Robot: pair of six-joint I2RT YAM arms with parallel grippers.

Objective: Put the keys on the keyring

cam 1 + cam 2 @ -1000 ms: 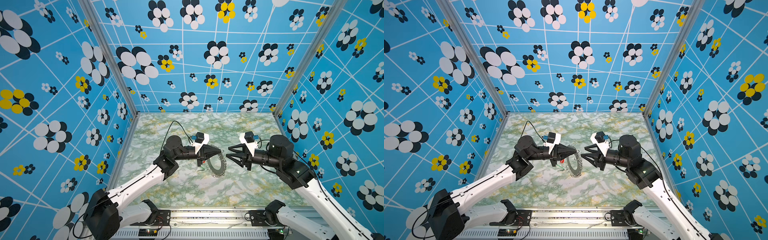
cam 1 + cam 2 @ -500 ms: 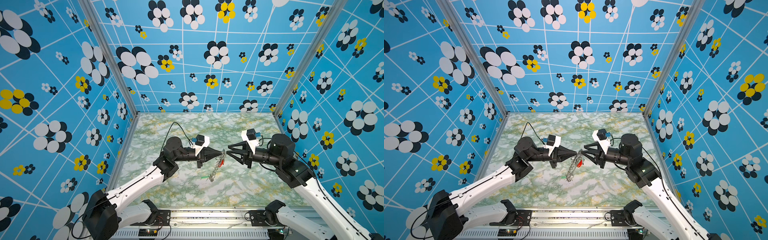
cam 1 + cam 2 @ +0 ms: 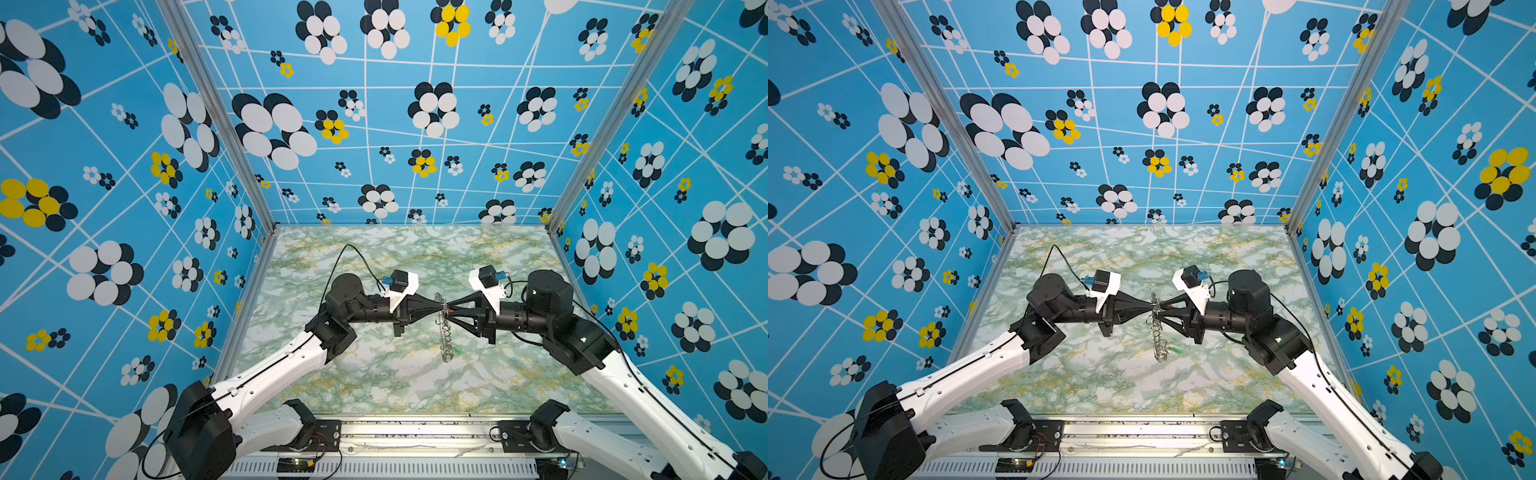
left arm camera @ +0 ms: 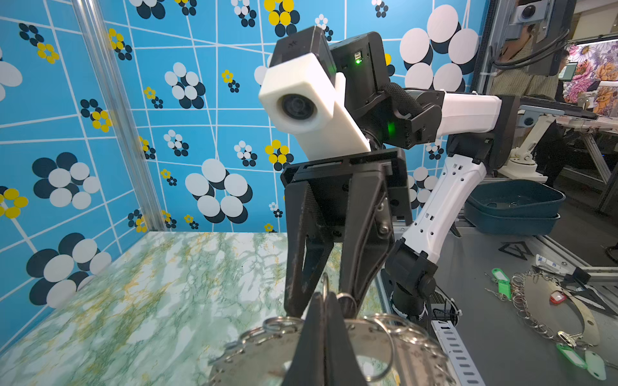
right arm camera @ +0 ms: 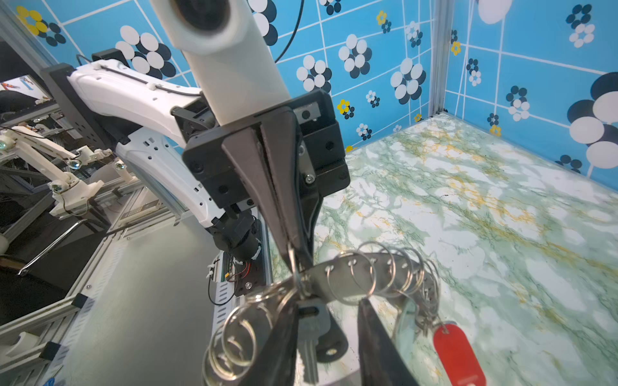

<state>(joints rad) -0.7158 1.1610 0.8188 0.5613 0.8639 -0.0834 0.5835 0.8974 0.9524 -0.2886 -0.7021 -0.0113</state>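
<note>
Your left tool (image 3: 439, 308) is clenched on the rim of the keyring (image 5: 381, 260), holding it edge-up over the counter (image 3: 374, 374). Your right tool (image 3: 449, 310) sits nose-to-nose with it, jaws apart around the black-tagged key (image 5: 309, 334), which hangs at that same rim with its shaft pointing back along the right tool.

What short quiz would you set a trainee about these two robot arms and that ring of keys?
1. True or false: the keyring lies flat on the table.
2. Which hand is clamped shut on the keyring's plate? A) left hand B) right hand C) neither
3. Fill in: in the right wrist view, the bright tag hanging from the keyring is ____.

Key
1. False: it is held on edge, seen edge-on in both top views.
2. A; the right hand's fingers stand apart on either side of a key.
3. red, see the red tag.
</note>
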